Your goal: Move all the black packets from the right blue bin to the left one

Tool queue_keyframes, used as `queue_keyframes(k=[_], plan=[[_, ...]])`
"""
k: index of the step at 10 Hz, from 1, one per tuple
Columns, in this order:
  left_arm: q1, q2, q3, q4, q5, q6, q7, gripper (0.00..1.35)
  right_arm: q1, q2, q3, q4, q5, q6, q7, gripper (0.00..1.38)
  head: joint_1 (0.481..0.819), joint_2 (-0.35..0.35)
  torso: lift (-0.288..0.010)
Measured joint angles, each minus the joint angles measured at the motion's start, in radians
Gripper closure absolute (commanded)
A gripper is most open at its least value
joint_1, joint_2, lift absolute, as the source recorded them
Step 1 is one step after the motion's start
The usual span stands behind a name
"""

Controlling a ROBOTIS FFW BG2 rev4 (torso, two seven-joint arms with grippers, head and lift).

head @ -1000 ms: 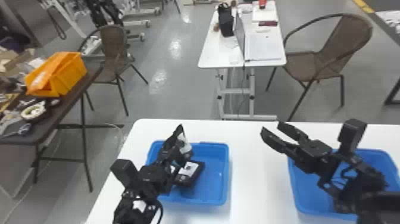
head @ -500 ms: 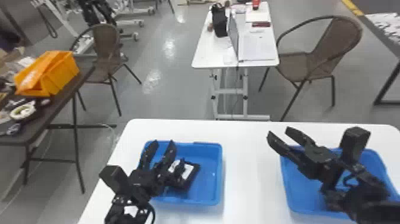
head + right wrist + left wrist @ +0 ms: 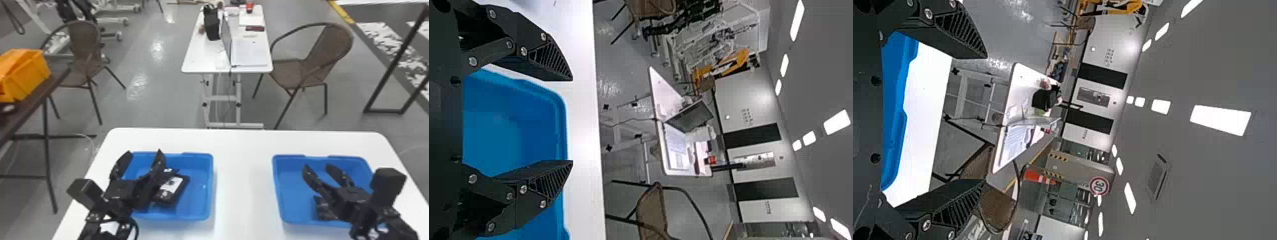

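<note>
Had jaws spread wide and empty on the left gripper (image 3: 144,152), eight o'clock in the head view, and on the right gripper (image 3: 318,166), four o'clock. Saw black packets (image 3: 174,190) in the left bin (image 3: 199,194), five o'clock from the left jaws, and at least one black packet (image 3: 323,212) in the right bin (image 3: 295,194), six o'clock from the right jaws. Found both bins on the white worktop (image 3: 244,178).
</note>
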Motion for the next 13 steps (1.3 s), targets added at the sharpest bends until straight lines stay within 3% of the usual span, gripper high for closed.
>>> queue_keyframes(k=[2,5,8,13], plan=[[0.001,0.000,-0.004,-0.002,0.007,0.004,0.000,0.15,0.034,0.006,-0.072,-0.096,0.030,0.182,-0.099,0.49,0.695,-0.022,0.000],[0.001,0.000,-0.008,-0.003,0.012,0.013,0.000,0.15,-0.051,-0.006,-0.161,-0.135,0.134,0.518,-0.077,0.49,0.695,-0.091,0.000],[0.001,0.000,-0.013,-0.004,0.014,0.017,0.000,0.15,-0.138,-0.028,-0.164,-0.024,0.149,0.608,0.003,0.49,0.695,-0.096,0.000],[0.001,0.000,-0.009,-0.003,0.016,0.016,0.001,0.15,-0.122,-0.022,-0.156,0.048,0.183,0.592,0.054,0.49,0.695,-0.088,0.000]])
